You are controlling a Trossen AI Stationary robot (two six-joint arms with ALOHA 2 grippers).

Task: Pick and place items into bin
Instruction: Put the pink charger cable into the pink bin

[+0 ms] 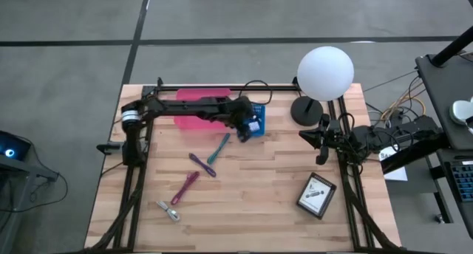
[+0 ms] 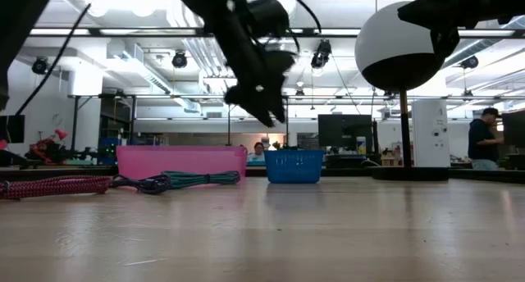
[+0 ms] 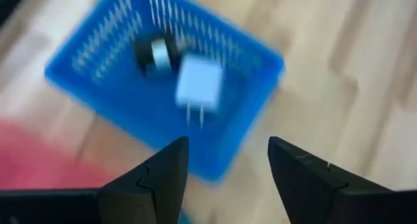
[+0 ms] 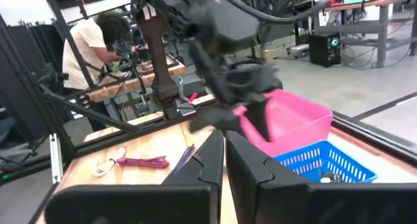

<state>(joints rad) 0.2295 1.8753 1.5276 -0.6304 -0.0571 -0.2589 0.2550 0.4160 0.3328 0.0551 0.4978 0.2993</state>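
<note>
My left gripper (image 3: 228, 142) is open and empty, hovering just above the near-left side of a small blue basket (image 1: 256, 123). The basket holds a white plug-like block (image 3: 199, 86) and a round black and silver piece (image 3: 156, 55). A teal bundled cable (image 1: 219, 148), a purple one (image 1: 202, 165) and a magenta one (image 1: 185, 187) lie flat on the wood near the table's middle. A white bundled cable lies closer to the near edge. My right gripper (image 4: 225, 151) is shut and waits at the table's right edge (image 1: 322, 139).
A pink bin (image 1: 198, 111) stands left of the blue basket under the left arm. A white globe lamp (image 1: 325, 72) on a black base stands at the far right. A dark-framed white card (image 1: 316, 196) lies near right. People show in the room behind.
</note>
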